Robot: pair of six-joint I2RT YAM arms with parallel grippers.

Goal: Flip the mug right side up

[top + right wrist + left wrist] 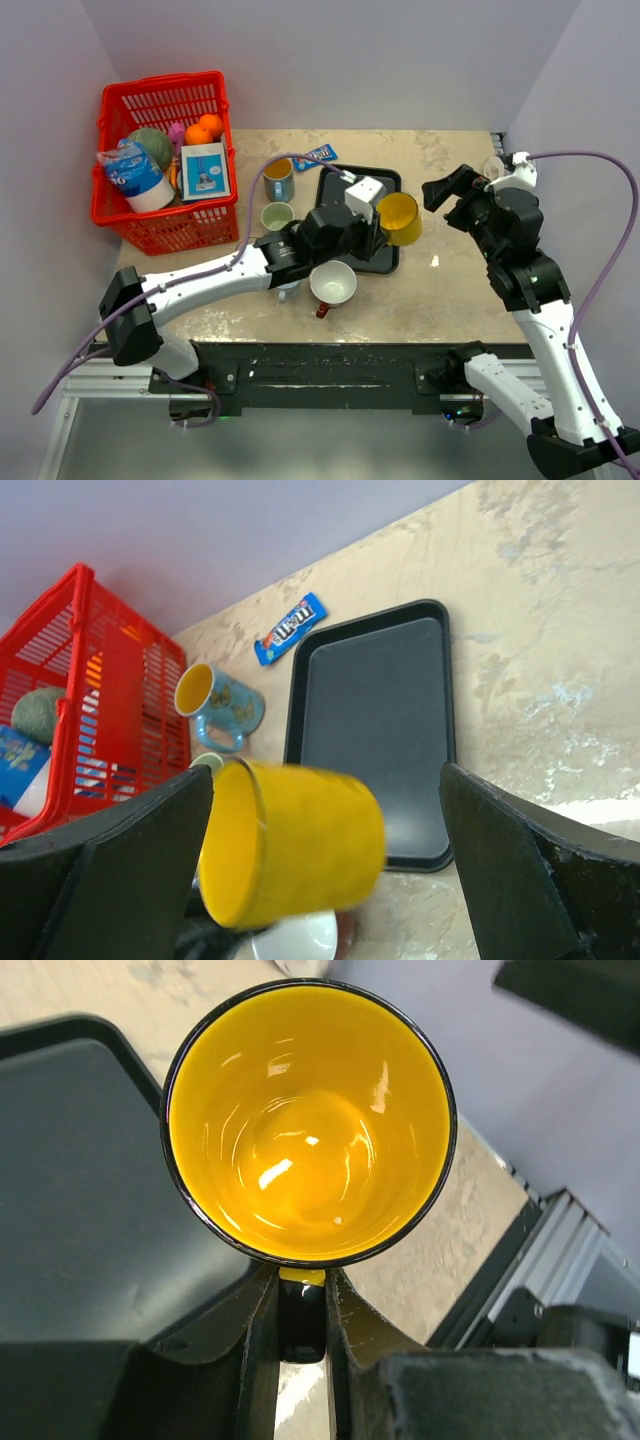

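Yellow glossy ceramic mug with black rim (398, 218) is held in the air over the right edge of the black rectangular plastic tray (335, 190). The mug is tilted on its side and its yellow inside is seen from the top view. Left gripper (302, 1305) is clenched on the mug's handle, which is pinched between both fingers just under the rim. Right gripper (447, 190) is released, jaws spread wide with nothing between them, and is kept just right of the mug without touching it. White mug with red handle (333, 283) is seen upright on the beige stone-look table (450, 290) near the tray's front edge. Pale green cup (277, 215) and blue patterned mug (279, 180) are placed left of the tray, a blue candy packet (317, 156) behind it. Red plastic basket (160, 95) is set at far left.
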